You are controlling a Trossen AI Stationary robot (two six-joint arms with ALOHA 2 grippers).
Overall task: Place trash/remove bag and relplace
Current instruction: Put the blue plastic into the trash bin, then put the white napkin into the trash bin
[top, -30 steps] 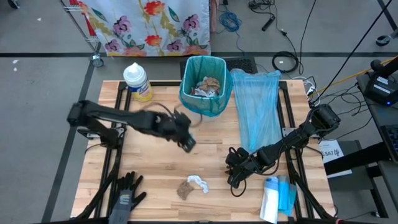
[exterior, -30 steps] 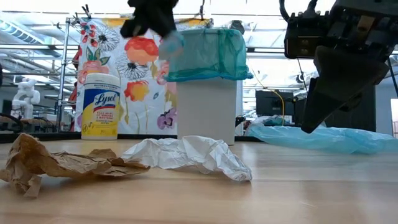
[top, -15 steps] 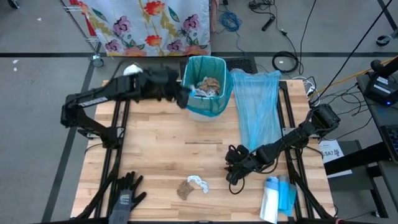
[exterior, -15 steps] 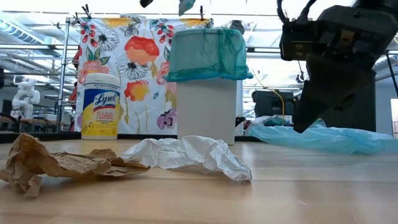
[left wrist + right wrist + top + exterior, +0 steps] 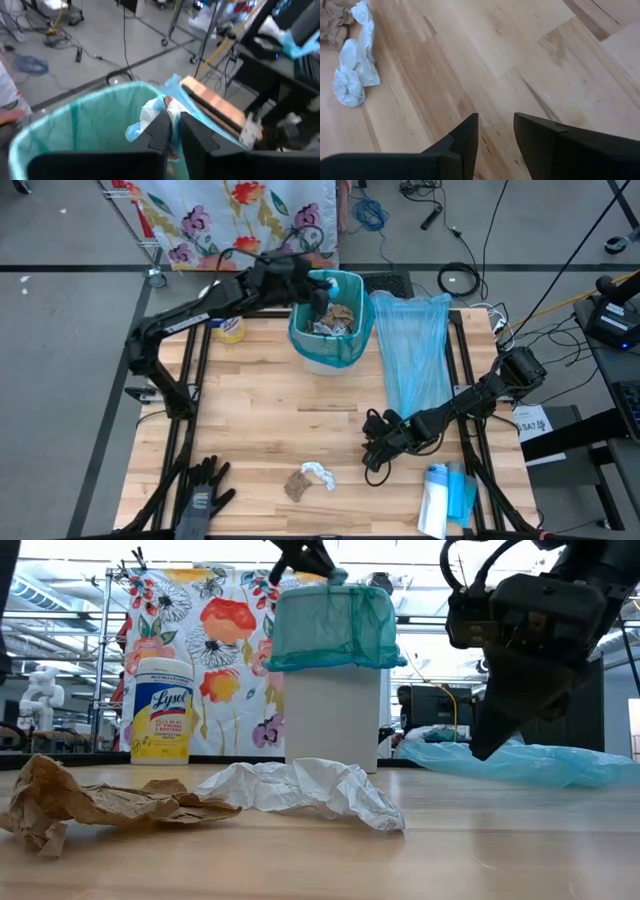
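A white bin with a teal liner (image 5: pixel 330 340) stands at the table's far edge with crumpled trash (image 5: pixel 335 317) inside. My left gripper (image 5: pixel 318 288) hovers above its open top, its fingers nearly together with a light blue and white scrap (image 5: pixel 148 114) at their tips. A brown paper wad (image 5: pixel 297 484) and a white tissue (image 5: pixel 321 473) lie on the table near the front. My right gripper (image 5: pixel 374 460) stands open just above the table, right of these scraps, with nothing between its fingers (image 5: pixel 470 131). My left gripper has the light blue and white scrap at its fingertips (image 5: pixel 164 119), pinched between the two fingers with only a narrow gap. The fingers come at a shallow slant from the table's left side. The scrap hangs clear above the bin's open top (image 5: pixel 100 100).
A light blue bag (image 5: pixel 415 350) lies flat to the right of the bin. A wipes canister (image 5: pixel 228 330) stands left of the bin. A black glove (image 5: pixel 200 490) lies at the front left, and a white roll with blue bags (image 5: pixel 445 498) at the front right.
My left gripper has risen from the middle of the table, gone toward the far edge and then right, carrying the light blue scrap until it hangs over the bin. It has tipped up from pointing down to nearly level.
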